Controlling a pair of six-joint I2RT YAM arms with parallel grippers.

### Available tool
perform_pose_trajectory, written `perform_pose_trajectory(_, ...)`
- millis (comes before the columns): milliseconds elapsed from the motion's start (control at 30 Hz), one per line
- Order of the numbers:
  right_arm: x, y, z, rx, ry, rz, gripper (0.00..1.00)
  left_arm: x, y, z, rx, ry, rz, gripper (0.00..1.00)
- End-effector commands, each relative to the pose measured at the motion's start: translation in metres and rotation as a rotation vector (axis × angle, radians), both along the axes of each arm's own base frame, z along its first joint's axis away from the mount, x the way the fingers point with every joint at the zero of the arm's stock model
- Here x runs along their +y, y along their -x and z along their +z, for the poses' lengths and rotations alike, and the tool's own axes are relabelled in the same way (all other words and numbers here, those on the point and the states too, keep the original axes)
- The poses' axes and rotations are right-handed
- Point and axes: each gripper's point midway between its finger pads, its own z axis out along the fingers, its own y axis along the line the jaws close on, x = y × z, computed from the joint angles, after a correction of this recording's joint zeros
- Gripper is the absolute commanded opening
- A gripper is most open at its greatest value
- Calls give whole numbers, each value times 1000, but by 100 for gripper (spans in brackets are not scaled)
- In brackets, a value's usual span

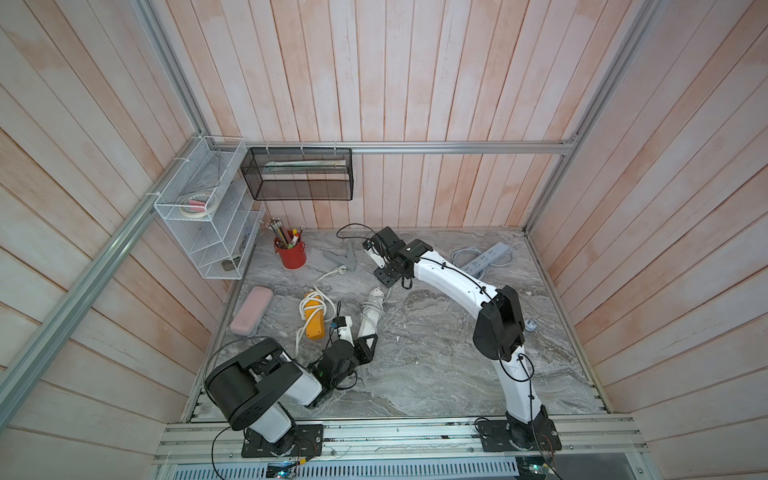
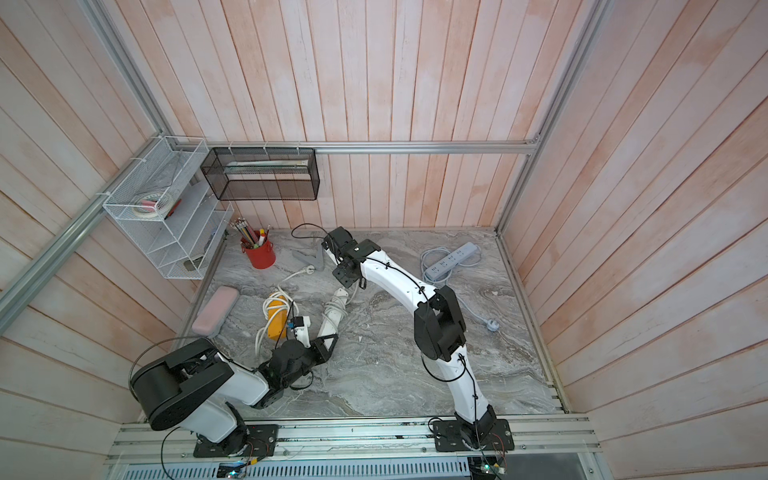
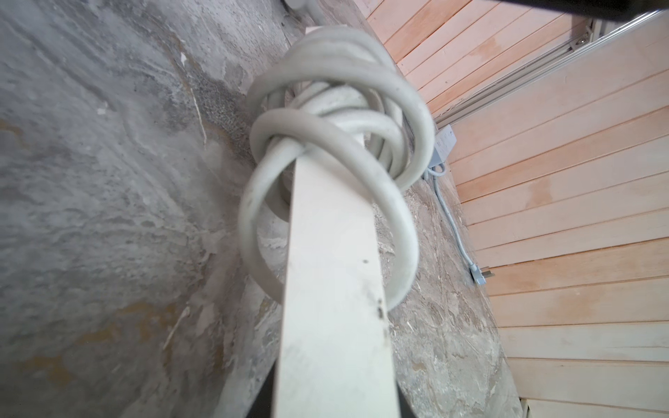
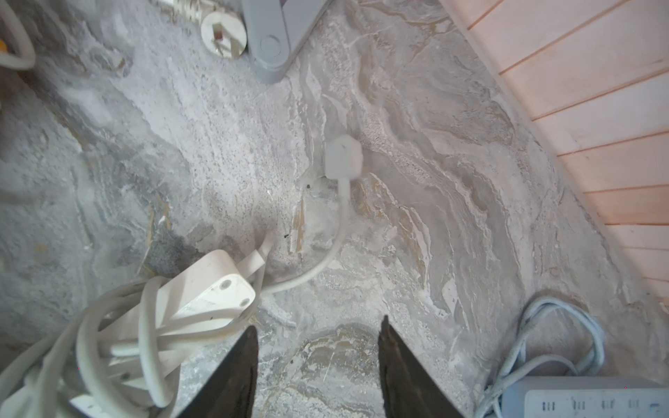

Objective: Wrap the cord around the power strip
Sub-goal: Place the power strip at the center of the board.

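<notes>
A white power strip (image 1: 371, 312) (image 2: 333, 314) lies at an angle on the marble table, with several loops of its thick white cord (image 3: 327, 119) (image 4: 119, 325) wound round its middle. My left gripper (image 1: 366, 341) (image 2: 326, 343) (image 3: 333, 398) is shut on the strip's near end, and the strip hides most of its fingers. The cord's loose tail runs from the far end to its white plug (image 4: 343, 156), which lies flat on the table. Just past that far end my right gripper (image 1: 387, 277) (image 2: 345, 279) (image 4: 318, 325) hovers open, with only bare table between its fingers.
An orange power strip (image 1: 313, 319) with a white cord lies left of the white one. A blue-grey strip (image 1: 486, 259) (image 4: 586, 398) and its cord lie at the back right. A red pencil cup (image 1: 291, 254), a grey stand (image 1: 347, 259) and a pink case (image 1: 251, 309) stand to the left.
</notes>
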Motion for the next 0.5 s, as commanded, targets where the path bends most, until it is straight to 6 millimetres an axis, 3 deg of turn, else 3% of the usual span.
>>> perform_pose_trajectory(0, -11, -6, 15, 45, -190, -186, 53, 0, -11, 21, -48, 38, 27, 21)
perform_pose_trajectory(67, -10, 1, 14, 89, -301, -246, 53, 1, -12, 27, -56, 23, 30, 35)
perform_pose_trajectory(233, 1, 30, -3, 248, -536, -355, 53, 3, -18, 44, -63, -65, 35, 60)
perform_pose_trajectory(367, 2, 44, -17, 342, -652, -475, 56, 12, -17, 49, -33, -126, 55, 72)
perform_pose_trajectory(467, 6, 50, -25, 380, -696, -520, 59, 19, -15, 55, -29, -154, 67, 73)
